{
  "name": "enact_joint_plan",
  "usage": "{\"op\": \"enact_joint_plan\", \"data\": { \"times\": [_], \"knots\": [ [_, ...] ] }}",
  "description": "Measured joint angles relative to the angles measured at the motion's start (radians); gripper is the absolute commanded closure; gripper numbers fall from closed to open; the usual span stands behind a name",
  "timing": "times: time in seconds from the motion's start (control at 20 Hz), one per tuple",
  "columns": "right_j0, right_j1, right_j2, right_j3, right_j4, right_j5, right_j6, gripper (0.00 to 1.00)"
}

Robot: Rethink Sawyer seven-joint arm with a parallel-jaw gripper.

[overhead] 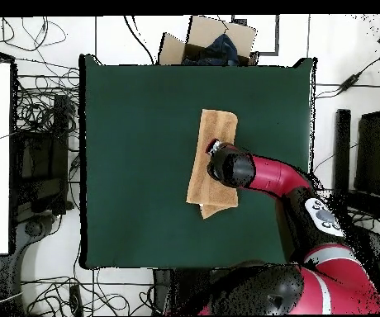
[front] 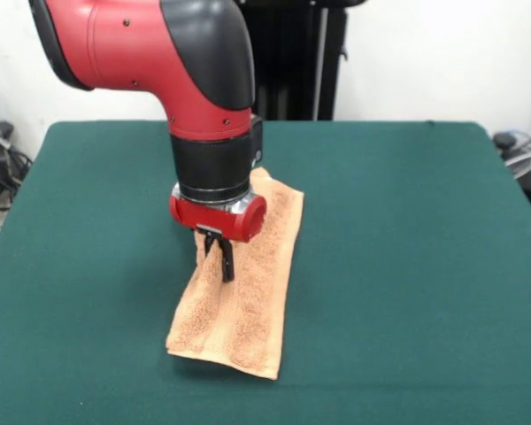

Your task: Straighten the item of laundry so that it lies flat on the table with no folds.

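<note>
The peach-orange towel (front: 248, 305) lies on the green table (front: 407, 221), folded over into a long narrow strip running from near the arm toward the front edge. My gripper (front: 223, 266) points down at the strip's left edge, about halfway along. Its fingers are close together, and the towel edge rises slightly up to them. In the overhead view the towel (overhead: 214, 132) is a narrow strip near the middle of the table (overhead: 135, 149). The arm's wrist (overhead: 230, 167) covers the strip's middle part and hides the gripper.
The arm's big red and black elbow (front: 150, 44) hangs over the far left of the table. The black pedestal (front: 292, 62) stands behind the far edge. An open cardboard box (overhead: 218, 41) sits beyond the table's top edge in the overhead view, and cables lie on the floor at left.
</note>
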Motion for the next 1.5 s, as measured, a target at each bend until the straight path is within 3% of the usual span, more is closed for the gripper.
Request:
{"op": "enact_joint_plan", "data": {
  "times": [0.55,1.5],
  "knots": [
    [0.087,0.001,-0.097,-0.025,0.056,0.001,0.0,1.0],
    [0.095,0.012,-0.123,-0.038,0.124,0.023,0.0,1.0]
  ]
}}
